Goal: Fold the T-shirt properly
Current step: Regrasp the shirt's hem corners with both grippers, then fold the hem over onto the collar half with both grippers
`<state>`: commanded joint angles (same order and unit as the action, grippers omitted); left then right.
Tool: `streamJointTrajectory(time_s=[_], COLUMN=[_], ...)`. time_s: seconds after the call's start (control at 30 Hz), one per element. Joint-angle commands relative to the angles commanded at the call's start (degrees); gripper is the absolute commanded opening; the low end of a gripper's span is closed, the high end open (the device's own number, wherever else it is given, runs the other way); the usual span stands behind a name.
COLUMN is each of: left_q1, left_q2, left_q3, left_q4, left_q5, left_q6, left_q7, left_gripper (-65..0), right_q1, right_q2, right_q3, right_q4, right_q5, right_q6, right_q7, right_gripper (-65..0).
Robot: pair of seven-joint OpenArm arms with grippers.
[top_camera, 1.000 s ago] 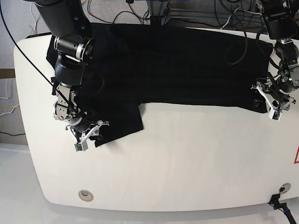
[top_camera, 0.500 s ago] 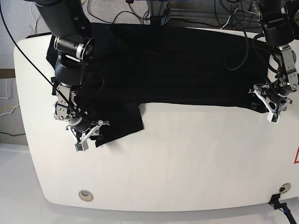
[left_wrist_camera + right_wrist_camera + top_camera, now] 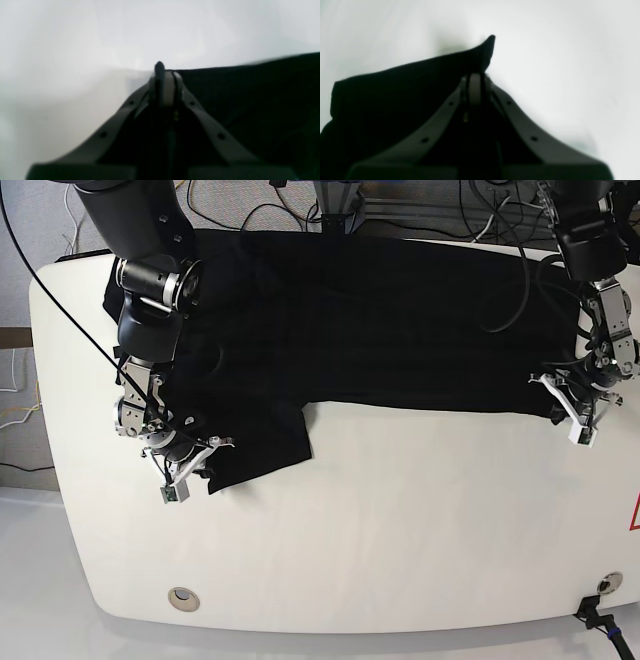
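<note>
The T-shirt (image 3: 380,320) lies spread across the far half of the table (image 3: 400,530), plain black side up, with no print or writing showing on it. Its near edge runs almost straight across the middle of the tabletop, and one flap of cloth hangs lower at the view's left, ending in a corner near the table's left side.

The right gripper (image 3: 190,465) sits at that low flap. In the right wrist view its fingers (image 3: 475,87) are pressed together on the cloth, and a black tip of fabric pokes out beyond them against the white surface. The left gripper (image 3: 572,412) is at the shirt's near corner on the view's right. In the left wrist view its fingers (image 3: 165,85) are likewise closed, pinching the shirt's edge, with a small dark nub of cloth showing past them.

At the table's right edge a red triangular mark (image 3: 634,515) is partly cut off; nothing in it can be read.
</note>
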<state>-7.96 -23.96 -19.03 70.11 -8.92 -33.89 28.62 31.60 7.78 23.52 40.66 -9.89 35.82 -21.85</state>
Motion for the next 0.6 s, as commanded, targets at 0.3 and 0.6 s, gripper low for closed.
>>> streamJointTrajectory(time_s=[0.3,0.6], left_q1=[3.16,10.2], left_q2=[-0.09,-0.18], left_q3=[0.0,-2.9], left_q4=[13.19,22.42], left_q5=[0.0,0.0], left_q6=[0.0,0.0], left_q7=[0.26,0.35], left_gripper=[-65.0,-65.0], right_q1=[-2.29,-12.31], right_q2=[0.09,0.35], right_q3=[-0.18,-0.18], right_q4=[20.57,42.02], right_q5=[9.23,18.64], right_q6=[2.73,2.73], right_q7=[-22.77,-41.85], right_gripper=[-65.0,-65.0])
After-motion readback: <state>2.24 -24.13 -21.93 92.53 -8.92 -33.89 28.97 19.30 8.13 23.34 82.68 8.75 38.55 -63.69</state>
